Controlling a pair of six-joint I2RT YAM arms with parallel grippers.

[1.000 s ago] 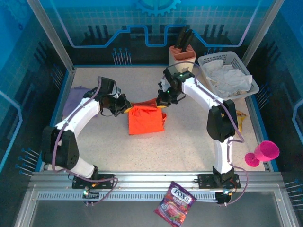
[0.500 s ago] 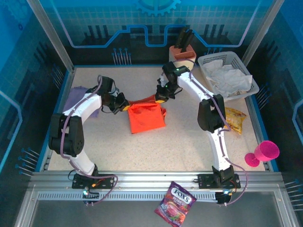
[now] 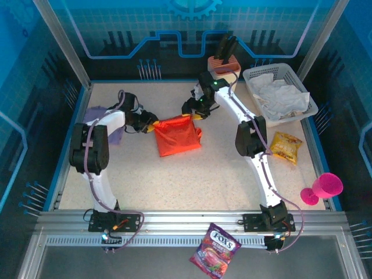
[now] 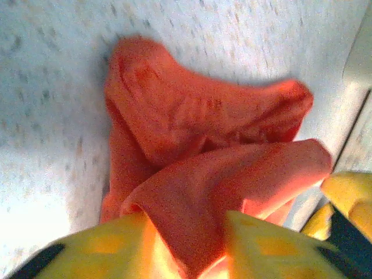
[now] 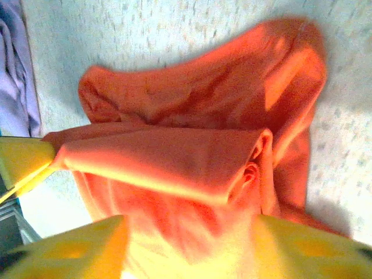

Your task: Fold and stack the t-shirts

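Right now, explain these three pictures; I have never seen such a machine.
Two robot arms are bolted at the near edge of a table. The wide picture looks from above and behind; the close-ups come from a camera on each wrist. Each arm ends in a two-finger hand: the left hand and the right hand meet the far edge of a folded orange-red t-shirt. Its cloth lies between their yellow fingers; whether they pinch it I cannot tell. A lavender t-shirt lies at the left. On the right: a basket of pale cloth, a snack bag, a pink cup.
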